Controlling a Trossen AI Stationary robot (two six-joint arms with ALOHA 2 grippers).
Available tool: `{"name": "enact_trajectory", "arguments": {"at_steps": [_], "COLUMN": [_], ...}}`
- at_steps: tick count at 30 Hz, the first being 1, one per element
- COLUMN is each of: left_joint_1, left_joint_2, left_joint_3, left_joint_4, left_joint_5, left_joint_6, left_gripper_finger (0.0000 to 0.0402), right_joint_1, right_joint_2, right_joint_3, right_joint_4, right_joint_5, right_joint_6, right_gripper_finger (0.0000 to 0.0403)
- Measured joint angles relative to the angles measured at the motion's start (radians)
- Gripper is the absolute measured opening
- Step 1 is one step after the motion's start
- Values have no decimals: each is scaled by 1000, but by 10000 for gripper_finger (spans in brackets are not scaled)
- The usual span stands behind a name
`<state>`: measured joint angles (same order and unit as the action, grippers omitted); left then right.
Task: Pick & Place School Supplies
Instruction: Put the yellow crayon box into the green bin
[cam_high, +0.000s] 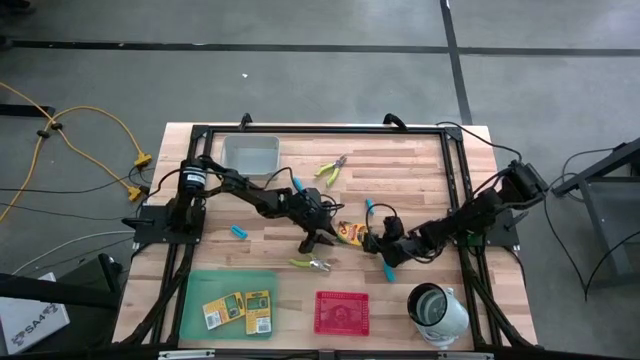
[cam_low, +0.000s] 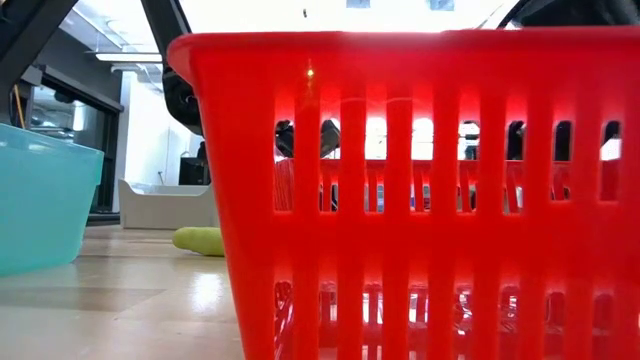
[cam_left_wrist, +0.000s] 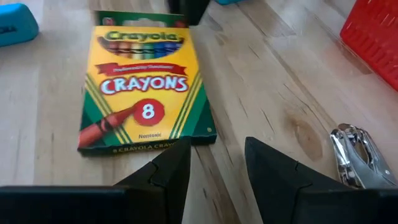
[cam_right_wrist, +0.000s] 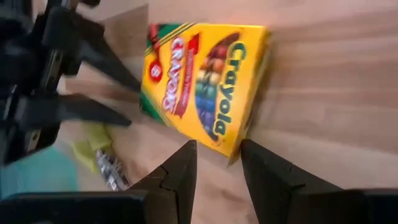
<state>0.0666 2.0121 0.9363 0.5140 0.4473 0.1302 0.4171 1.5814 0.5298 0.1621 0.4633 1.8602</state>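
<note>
Yellow crayon box (cam_high: 351, 233) lies flat on your wooden table (cam_high: 420, 180) mid-table, between both grippers. Your left gripper (cam_high: 318, 243) hovers just beside it, fingers spread with nothing between them; your right gripper (cam_high: 372, 240) faces it from the other side, likewise spread and empty. Two more boxes (cam_high: 240, 309) sit in the green tray (cam_high: 195, 285).

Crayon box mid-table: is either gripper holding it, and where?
Nothing is held. The Crayola crayon box lies flat on the table. The left gripper and right gripper both sit just short of it, jaws open and empty.
</note>
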Motion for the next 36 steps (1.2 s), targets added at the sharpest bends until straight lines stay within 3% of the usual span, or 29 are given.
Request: {"name": "enact_trajectory", "arguments": {"at_steps": [16, 28, 36], "left_joint_1": [1, 1, 1], "left_joint_2": [0, 0, -1], "left_joint_3": [0, -1, -1], "left_joint_4": [1, -1, -1], "left_joint_5": [-3, -2, -2], "left_joint_6": [-7, -6, -6], "left_gripper_finger": [148, 148, 148], "right_joint_1": [1, 2, 2], "right_joint_2": [-1, -2, -2], "right_joint_3": [0, 1, 1], "right_joint_4": [-27, -30, -16], "right_joint_5": [-18, -27, -49], "right_joint_6": [26, 18, -57], "right_gripper_finger": [114, 11, 3]}}
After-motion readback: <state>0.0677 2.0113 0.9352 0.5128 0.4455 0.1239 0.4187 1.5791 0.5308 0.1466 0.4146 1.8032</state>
